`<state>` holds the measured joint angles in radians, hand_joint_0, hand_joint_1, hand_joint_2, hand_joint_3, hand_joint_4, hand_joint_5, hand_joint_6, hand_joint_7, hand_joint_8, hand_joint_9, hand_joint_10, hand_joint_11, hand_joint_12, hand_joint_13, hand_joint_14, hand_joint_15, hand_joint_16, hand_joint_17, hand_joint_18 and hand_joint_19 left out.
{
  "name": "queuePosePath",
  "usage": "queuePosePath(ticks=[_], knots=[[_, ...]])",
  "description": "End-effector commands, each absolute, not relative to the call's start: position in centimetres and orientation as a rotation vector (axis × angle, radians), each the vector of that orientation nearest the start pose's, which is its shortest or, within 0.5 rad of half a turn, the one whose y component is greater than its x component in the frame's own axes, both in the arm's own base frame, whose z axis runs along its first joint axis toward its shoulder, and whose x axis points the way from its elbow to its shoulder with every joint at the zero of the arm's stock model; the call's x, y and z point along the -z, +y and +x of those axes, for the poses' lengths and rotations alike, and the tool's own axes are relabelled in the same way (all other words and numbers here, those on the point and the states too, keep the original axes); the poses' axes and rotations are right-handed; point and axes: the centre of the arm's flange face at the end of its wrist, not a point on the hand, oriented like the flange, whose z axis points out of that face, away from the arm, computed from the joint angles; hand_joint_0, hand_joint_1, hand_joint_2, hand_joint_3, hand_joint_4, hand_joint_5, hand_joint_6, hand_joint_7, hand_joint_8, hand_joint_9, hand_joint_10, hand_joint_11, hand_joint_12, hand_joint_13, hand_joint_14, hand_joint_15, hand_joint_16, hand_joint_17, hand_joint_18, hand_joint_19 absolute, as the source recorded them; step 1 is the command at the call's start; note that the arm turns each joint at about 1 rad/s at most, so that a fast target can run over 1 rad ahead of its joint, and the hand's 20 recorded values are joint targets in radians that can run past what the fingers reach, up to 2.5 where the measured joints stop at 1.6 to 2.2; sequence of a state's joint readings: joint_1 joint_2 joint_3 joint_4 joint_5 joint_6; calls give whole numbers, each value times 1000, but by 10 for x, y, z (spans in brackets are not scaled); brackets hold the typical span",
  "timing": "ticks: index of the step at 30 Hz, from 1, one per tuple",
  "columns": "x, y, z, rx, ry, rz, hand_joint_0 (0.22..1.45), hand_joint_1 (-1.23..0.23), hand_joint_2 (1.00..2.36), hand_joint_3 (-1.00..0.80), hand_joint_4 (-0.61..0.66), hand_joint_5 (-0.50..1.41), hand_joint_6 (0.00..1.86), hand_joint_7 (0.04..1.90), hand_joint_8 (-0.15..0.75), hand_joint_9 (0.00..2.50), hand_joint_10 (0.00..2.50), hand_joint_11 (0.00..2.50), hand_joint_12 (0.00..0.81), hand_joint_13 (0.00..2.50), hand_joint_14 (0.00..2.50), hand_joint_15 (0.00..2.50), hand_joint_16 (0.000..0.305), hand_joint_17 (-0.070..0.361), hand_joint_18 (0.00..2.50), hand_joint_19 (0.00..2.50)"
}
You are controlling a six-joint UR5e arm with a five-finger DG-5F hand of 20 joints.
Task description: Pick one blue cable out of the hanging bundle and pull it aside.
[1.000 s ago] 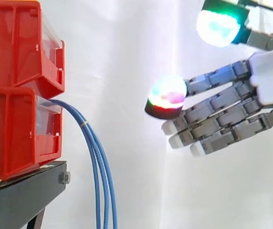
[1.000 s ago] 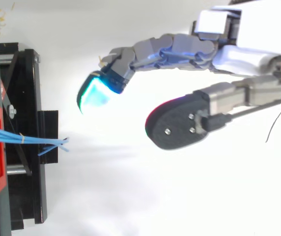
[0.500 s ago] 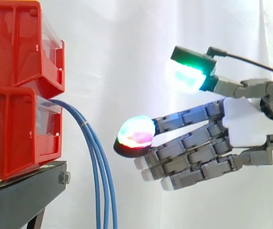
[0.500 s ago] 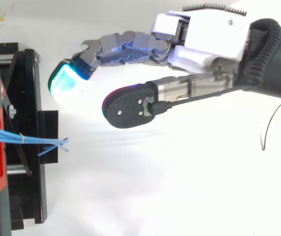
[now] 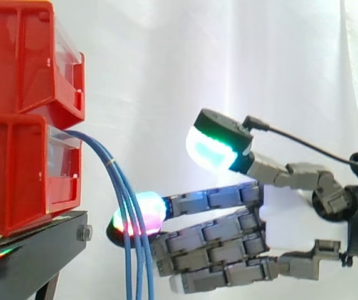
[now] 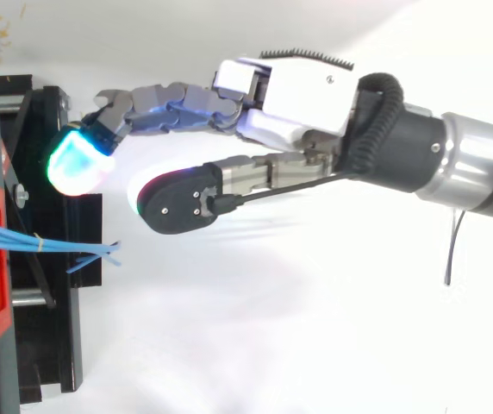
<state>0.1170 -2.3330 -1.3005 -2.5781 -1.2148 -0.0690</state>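
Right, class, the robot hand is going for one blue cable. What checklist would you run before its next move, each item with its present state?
Robot hand open, fingers straight: ok.
Blue cables hanging free from the lower red bin: ok.
Glowing fingertip level with the cables: ok in the side view.
Fingertip touching a cable: not ok, the top view shows a gap.
One cable separated from the bundle: not ok.
Which cable is targeted: cannot tell.

Blue cables [image 5: 138, 269], red bins [image 5: 22, 169], black stand [image 5: 35, 257], white curtain [image 5: 166, 62]
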Motion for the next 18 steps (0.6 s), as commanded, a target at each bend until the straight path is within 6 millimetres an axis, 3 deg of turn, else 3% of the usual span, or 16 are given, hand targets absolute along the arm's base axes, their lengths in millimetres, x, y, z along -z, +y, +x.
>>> queuePosePath(ticks=[1, 9, 18], knots=[[-172, -78, 762, -1041, 985, 1221, 522, -522, 1001, -484, 294, -170, 502, 704, 257, 374, 0, 0, 337, 87, 3, 75, 54, 122, 0, 111], [-165, -60, 769, -1080, 971, 1190, 523, -522, 1000, -486, 302, -165, 502, 714, 263, 397, 0, 0, 339, 106, 2, 80, 54, 122, 0, 137], [-155, -52, 771, -1090, 976, 1192, 522, -523, 1001, -488, 309, -157, 502, 730, 267, 417, 0, 0, 341, 124, 3, 85, 54, 122, 0, 147]])
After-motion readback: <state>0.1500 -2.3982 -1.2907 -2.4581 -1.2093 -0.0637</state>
